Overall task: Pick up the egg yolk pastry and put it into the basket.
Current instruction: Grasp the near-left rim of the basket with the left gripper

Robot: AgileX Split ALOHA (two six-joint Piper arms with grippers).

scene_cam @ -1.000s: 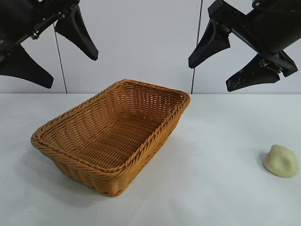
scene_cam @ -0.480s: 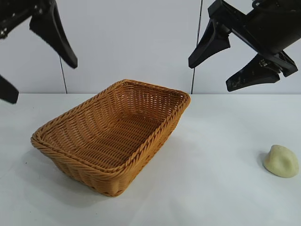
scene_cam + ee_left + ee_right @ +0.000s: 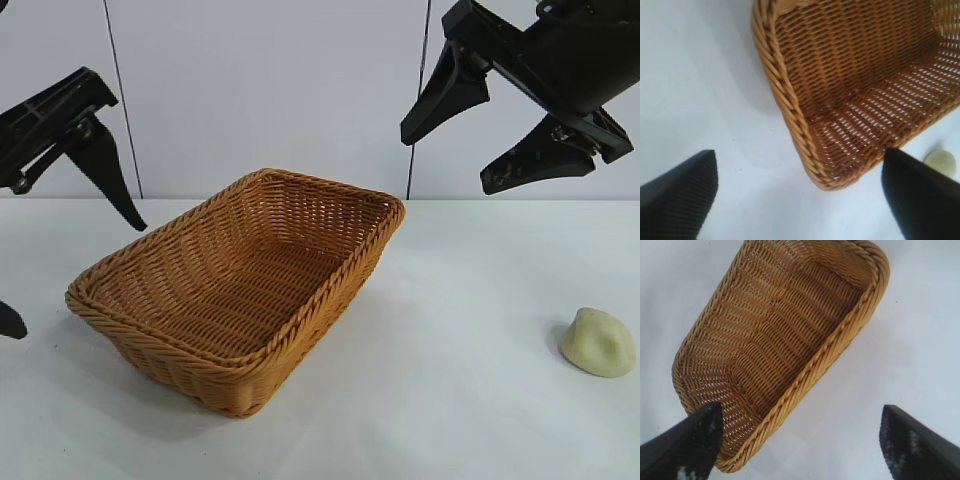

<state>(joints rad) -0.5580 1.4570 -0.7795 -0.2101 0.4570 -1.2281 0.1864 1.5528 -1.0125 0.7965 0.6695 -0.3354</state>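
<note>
Orange-brown wicker forms the basket (image 3: 240, 285), which sits empty on the white tabletop (image 3: 450, 400), left of centre in the exterior view. The egg yolk pastry (image 3: 598, 342), a pale cream dome, lies on the tabletop near the right edge, well apart from the basket. The right pincer (image 3: 500, 115) hangs high above the tabletop with fingers spread wide, holding nothing, between basket and pastry. The left pincer (image 3: 55, 260) hangs beside the basket's left end, likewise open and empty; its wrist view shows the basket's corner and the pastry beyond it. Judged risks: the smooth, rounded pastry may slip or be crushed under an off-centre or overly firm grip, and a low carry could strike the braided rim and shift the basket.
</note>
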